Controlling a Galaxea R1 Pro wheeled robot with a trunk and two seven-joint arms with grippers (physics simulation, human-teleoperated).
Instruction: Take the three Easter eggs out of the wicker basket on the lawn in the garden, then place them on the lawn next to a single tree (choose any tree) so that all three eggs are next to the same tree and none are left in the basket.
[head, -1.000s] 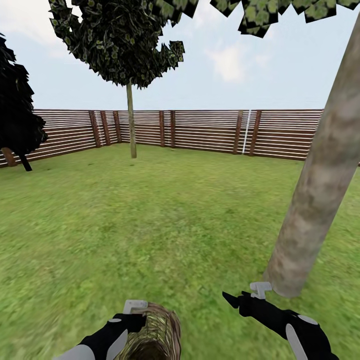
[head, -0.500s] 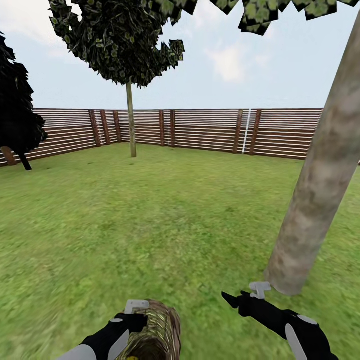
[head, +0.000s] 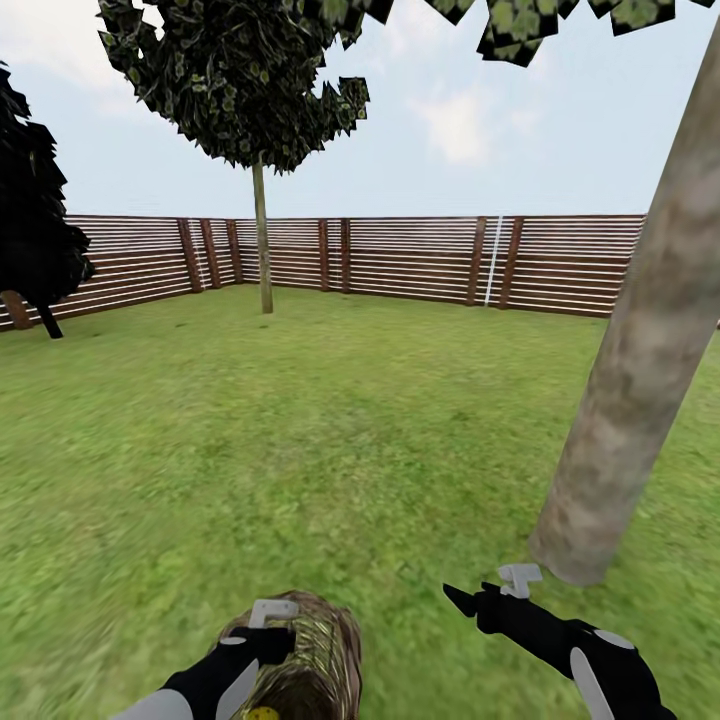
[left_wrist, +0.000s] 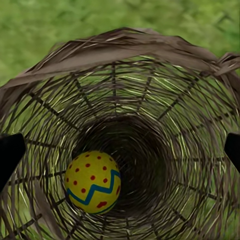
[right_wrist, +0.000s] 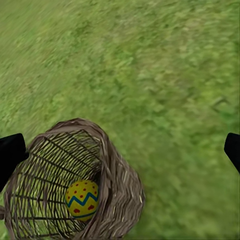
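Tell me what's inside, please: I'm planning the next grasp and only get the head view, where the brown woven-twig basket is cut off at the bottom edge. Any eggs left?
Observer: The left wrist view looks into the round brown wicker basket: one yellow egg with red dots and a blue-green zigzag lies inside.
Operator: Any others?
Observer: I see no second egg, though the dark far end is hard to read.
Operator: Is the left gripper holding anything?
Observer: No, the left gripper's jaws stand wide apart, holding nothing.
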